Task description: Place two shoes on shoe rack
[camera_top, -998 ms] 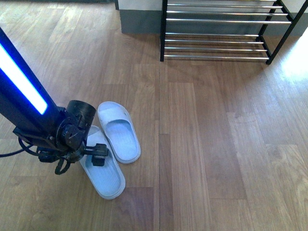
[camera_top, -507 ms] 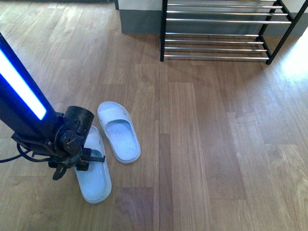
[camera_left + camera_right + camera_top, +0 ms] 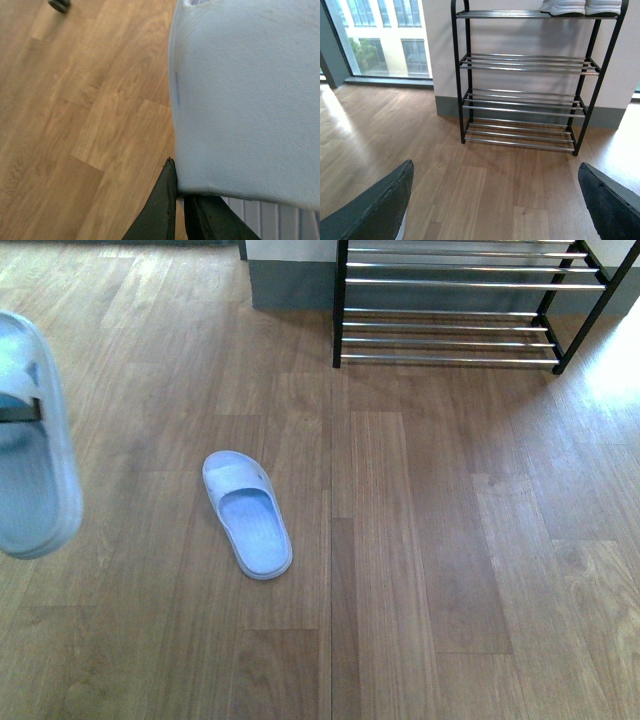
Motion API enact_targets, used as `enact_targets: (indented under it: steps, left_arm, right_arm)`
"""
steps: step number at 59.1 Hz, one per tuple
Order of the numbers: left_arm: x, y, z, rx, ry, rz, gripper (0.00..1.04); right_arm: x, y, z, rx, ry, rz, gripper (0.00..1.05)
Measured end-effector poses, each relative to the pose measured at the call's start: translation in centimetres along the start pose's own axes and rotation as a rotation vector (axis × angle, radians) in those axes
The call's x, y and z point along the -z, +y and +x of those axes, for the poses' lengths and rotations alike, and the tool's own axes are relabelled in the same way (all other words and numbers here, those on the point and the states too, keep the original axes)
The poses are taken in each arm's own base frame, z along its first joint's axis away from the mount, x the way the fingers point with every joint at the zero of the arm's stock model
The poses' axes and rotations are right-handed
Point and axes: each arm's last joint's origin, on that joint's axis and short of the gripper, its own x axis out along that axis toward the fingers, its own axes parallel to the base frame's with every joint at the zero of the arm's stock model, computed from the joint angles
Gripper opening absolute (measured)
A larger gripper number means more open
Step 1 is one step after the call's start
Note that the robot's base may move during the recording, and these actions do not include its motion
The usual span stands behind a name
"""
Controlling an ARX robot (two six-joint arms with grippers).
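Clamped on the edge of one pale blue slide (image 3: 245, 100) with the left pincer (image 3: 179, 192), dark fingers pinched tight on its rim. Lifted clear of the floor (image 3: 430, 540) now, and only a second ago lay flat beside its twin with the arm stooped over it! Hangs big and close at nine o'clock in the front view (no arm to be seen there any more). Leaves the other slide (image 3: 247, 512) alone on the boards, about eight o'clock from centre.

Over to the right pincer (image 3: 495, 200): spread wide, gripping nothing, facing the shoe rack (image 3: 520, 100). Stands well apart at one o'clock, lower chrome shelves bare, grey sneakers (image 3: 582, 6) already up on the top tier.

Looks like pickup done. Calls for a carry across to a shelf, then back for the other slide.
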Motion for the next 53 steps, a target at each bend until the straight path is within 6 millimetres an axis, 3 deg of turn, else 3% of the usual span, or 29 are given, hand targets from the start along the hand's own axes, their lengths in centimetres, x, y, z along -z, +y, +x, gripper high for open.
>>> enact_targets:
  steps: [13,27,33,53]
  left_arm:
    - [1.1,4.2,-7.4,-0.106,-0.222,0.002,0.02]
    - [2.6,6.5,-12.7,-0.232,-0.478,0.024,0.02]
    - [2.8,6.9,-13.6,-0.253,-0.52,0.05,0.02]
    - [2.9,6.9,-13.6,-0.261,-0.516,0.088,0.02]
  right_arm:
    - [0.0,0.0,0.0,0.0,0.0,0.0,0.95]
    - [0.0,0.0,0.0,0.0,0.0,0.0,0.95]
    - [0.0,0.0,0.0,0.0,0.0,0.0,0.95]
    - [0.0,0.0,0.0,0.0,0.0,0.0,0.95]
